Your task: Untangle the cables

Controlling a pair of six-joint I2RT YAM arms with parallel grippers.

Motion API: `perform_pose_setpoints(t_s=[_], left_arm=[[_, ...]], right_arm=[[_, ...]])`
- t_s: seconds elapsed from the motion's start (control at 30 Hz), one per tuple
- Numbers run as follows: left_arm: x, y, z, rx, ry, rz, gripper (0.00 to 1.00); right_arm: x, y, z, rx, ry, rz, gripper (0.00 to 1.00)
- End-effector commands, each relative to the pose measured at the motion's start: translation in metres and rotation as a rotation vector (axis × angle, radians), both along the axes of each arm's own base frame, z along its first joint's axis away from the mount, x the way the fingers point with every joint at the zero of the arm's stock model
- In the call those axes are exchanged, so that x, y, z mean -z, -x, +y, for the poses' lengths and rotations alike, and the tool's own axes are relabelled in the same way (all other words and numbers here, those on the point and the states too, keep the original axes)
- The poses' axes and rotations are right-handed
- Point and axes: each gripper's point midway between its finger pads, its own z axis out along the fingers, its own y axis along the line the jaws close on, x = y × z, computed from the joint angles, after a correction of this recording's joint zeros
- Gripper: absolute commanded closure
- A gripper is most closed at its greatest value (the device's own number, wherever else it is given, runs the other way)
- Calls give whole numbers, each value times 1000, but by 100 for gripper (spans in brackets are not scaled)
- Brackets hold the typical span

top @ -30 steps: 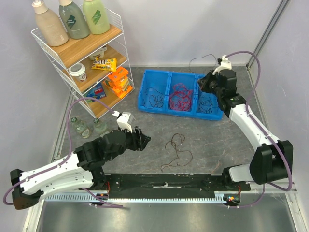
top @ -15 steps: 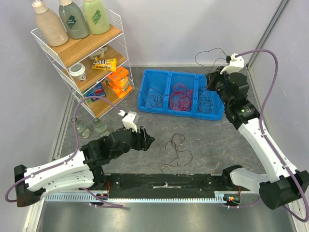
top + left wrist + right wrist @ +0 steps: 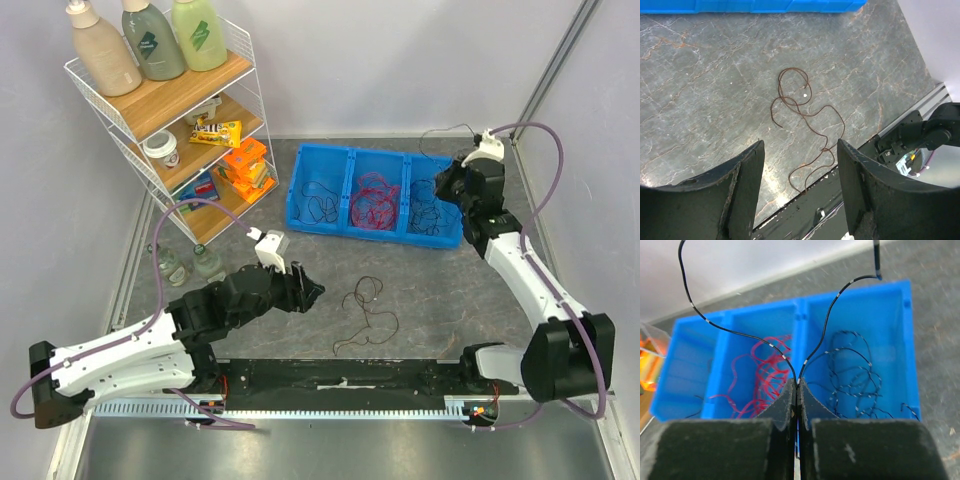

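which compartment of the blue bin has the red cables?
The middle compartment: the red cables lie there, while the compartments on either side hold only black cables.

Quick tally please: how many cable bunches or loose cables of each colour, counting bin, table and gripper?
Black: 3, left clump and right clump in the bin, plus held cable in the right gripper
Red: 1, red clump in the middle compartment
Brown: 1, brown cable on the table
Total: 5
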Motion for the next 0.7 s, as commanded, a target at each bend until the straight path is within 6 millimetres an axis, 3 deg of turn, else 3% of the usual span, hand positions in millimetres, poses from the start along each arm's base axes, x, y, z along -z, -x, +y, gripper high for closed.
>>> perform_pose_setpoints(t_s=[0.0,0.3,0.47,0.57,0.67], left_arm=[[-6,3,-8,7,83,19,34],[4,5,-21,50,80,38,34],[8,7,-26,67,73,52,34],[11,7,-27,69,66,58,34],[10,7,-28,67,69,61,34]], right_arm=[[18,-14,-18,53,-92,-4,100],[90,-21,-47,139,-115,171,100],[125,-33,-39,71,-67,292,100],[112,-30,-38,67,-29,262,100],[76,-19,-31,68,3,195,100]])
